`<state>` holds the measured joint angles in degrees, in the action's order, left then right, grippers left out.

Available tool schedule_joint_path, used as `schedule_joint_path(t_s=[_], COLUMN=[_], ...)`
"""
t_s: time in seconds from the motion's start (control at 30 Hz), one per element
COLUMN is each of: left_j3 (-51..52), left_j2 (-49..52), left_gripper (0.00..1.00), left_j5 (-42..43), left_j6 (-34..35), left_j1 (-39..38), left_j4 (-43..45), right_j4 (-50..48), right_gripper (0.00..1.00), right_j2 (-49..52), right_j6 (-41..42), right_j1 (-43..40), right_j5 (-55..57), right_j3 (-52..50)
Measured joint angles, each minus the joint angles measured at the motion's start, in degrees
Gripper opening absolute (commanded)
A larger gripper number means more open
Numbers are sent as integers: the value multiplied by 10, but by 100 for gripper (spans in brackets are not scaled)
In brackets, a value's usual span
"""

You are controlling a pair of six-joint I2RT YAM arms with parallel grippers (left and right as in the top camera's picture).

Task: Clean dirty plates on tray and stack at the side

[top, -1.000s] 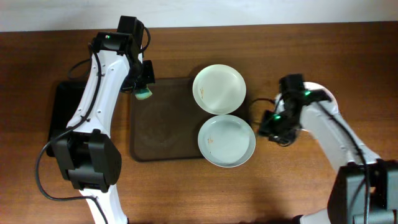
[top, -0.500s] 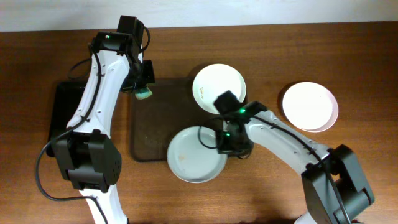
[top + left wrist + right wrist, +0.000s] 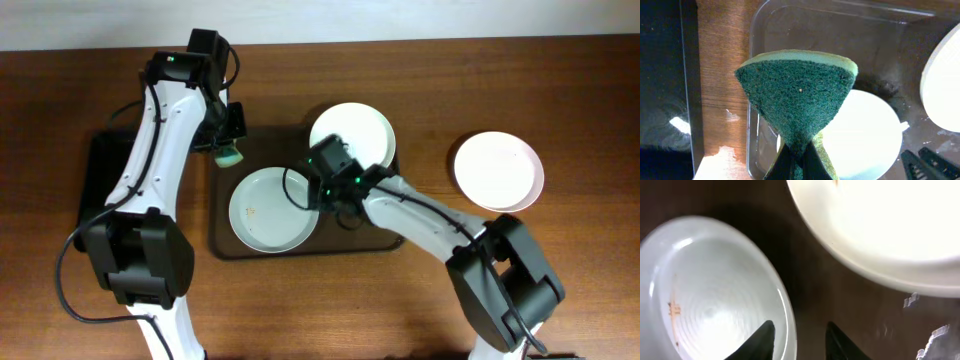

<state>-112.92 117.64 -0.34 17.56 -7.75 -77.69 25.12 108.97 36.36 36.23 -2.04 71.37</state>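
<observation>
Overhead: tray (image 3: 225, 238) sat mid-table with the pale bluish plate (image 3: 270, 208) lying flat inside it, left of centre, a faint brown mark on its face. White plate (image 3: 352, 140) was at the tray's far right corner, overlapping the rim. Third plate (image 3: 499, 171) lay on the bare table (image 3: 500, 60), well apart to the right of the tray. Left gripper (image 3: 229, 140) hung over the tray's far left corner, pinching a green sponge (image 3: 232, 153). Right gripper (image 3: 325, 196) was at the right rim of the pale bluish plate. Black tray (image 3: 98, 175) lay left of the brown one, partly under the left arm. Left wrist: left gripper (image 3: 797, 159) was pressed on the narrow end of the sponge (image 3: 797, 95), scouring face toward the camera. Tray (image 3: 760, 45) was below, with the pale bluish plate (image 3: 865, 135) behind the sponge and the white plate (image 3: 946, 85) at the right edge. Black tray (image 3: 660, 75) was at left. Right wrist: right gripper (image 3: 799, 339) straddled the rim of the pale bluish plate (image 3: 715, 295), one finger over the plate's inside, the other over the tray (image 3: 805, 275), with a dark gap between rim and outer finger. Whether it was actually clamping, couldn't tell. Brown smear showed near that plate's left side. White plate (image 3: 880, 225) was close by, not touching the bluish one.
</observation>
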Motion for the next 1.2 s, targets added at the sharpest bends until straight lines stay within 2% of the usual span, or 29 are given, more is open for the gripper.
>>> schedule_joint_path(t_s=[0.07,0.17,0.2,0.23,0.37,0.43,0.6,0.73,0.83,0.93,1.1,1.17,1.2], left_j3=[0,0,0,0,14,74,225,304,356,360,357,352,352], left_j2=[0,0,0,0,0,0,0,-2,-30,-30,-22,-18,-18], left_gripper=[0,0,1,0,1,0,1,0,1,0,0,0,0], left_j5=[6,10,10,10,10,18,32,22,5,21,64,66,59], left_j6=[0,0,0,0,0,-3,-45,-115,-125,-154,-243,-253,-237], left_j1=[13,15,15,15,15,14,-25,-67,-76,-76,-76,-75,-72], left_j4=[4,6,5,5,-25,-18,76,199,249,204,110,109,129], right_j4=[-1,0,2,5,12,14,16,17,17,19,19,18,18], right_gripper=[24,20,9,4,4,4,4,4,4,4,4,4,4], right_j2=[33,77,77,77,77,77,77,77,77,77,77,77,77], right_j6=[-49,-64,-62,-57,-38,-34,-33,-33,-33,-36,-37,-36,-35], right_j1=[-11,-8,-8,-8,-7,-11,-19,-20,-20,-19,-19,-19,-20], right_j5=[-41,-85,-86,-86,-84,-86,-91,-90,-90,-99,-101,-101,-98], right_j3=[27,37,39,39,40,41,41,42,42,42,42,42,42])
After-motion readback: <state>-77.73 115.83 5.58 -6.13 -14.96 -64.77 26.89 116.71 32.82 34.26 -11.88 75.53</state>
